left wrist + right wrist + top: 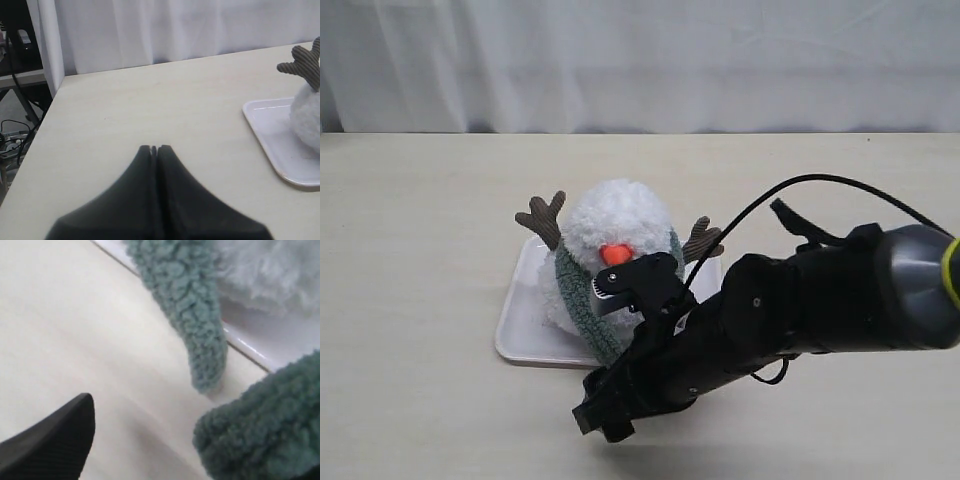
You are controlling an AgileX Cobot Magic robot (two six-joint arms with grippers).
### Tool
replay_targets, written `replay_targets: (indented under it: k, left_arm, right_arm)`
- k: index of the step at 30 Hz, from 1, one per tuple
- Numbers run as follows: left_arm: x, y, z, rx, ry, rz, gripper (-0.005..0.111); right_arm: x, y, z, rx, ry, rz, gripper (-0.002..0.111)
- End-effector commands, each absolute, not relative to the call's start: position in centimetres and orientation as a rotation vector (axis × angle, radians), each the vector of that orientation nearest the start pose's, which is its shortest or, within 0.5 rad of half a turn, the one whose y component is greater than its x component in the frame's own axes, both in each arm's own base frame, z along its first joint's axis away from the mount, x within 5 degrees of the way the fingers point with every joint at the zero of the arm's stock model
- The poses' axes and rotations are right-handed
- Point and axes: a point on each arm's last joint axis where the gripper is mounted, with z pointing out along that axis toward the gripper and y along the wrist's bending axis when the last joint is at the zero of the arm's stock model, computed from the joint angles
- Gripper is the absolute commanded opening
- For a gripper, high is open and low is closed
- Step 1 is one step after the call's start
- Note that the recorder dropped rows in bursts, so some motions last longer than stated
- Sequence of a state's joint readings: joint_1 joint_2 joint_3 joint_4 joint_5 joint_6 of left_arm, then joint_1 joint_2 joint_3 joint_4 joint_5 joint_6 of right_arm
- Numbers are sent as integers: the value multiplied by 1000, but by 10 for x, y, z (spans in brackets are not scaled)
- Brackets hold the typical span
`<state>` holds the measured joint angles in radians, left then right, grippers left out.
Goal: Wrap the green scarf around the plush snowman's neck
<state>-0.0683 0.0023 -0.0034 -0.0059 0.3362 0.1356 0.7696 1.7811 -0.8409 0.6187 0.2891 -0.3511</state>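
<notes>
Plush snowman [615, 215] upright on a white tray [525, 325] on the tabletop [410, 250]; green scarf [582, 295] looped between head and body, ends hanging down the front; right gripper [165, 440] spread wide beside one scarf end; left gripper [154, 148] pressed together above the tabletop, apart from the tray.

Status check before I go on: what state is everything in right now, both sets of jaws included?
plush snowman: upright on the white tray.
green scarf: around the plush snowman under its head, one end hanging over the tray rim.
left gripper: jaws shut, empty, over the table.
right gripper: jaws open, beside the scarf ends.
</notes>
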Motion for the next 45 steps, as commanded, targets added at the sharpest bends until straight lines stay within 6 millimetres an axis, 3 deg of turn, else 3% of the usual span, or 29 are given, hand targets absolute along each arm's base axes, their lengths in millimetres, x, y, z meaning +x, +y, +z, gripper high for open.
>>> replay_targets:
  k: [1,9,15,22,24,30,34,39,45]
  left_arm:
    - [54,-4,184,174,1800,41,0]
    - [54,-4,184,174,1800,41,0]
    - [54,-4,184,174,1800,41,0]
    - [54,-4,184,174,1798,41,0]
    - [54,-4,184,174,1798,41,0]
    - [54,-4,184,174,1798,41,0]
    - [54,-4,184,174,1798,41,0]
    - [54,-4,184,174,1798,41,0]
    - [54,-4,184,174,1799,41,0]
  right_arm:
    - [207,230,160,-797,2666,597,77]
    - [184,227,170,-827,2858,747,77]
    - [181,231,175,-891,2804,834,75]
    - [187,230,212,-879,2522,856,44]
    - [183,224,236,-859,2427,874,30]
    - [144,193,306,-946,2180,966,5]
    - [114,166,342,-955,2012,1010,4]
    - [64,130,370,-1077,1865,1084,4]
    - [30,97,386,-1106,1698,1053,4]
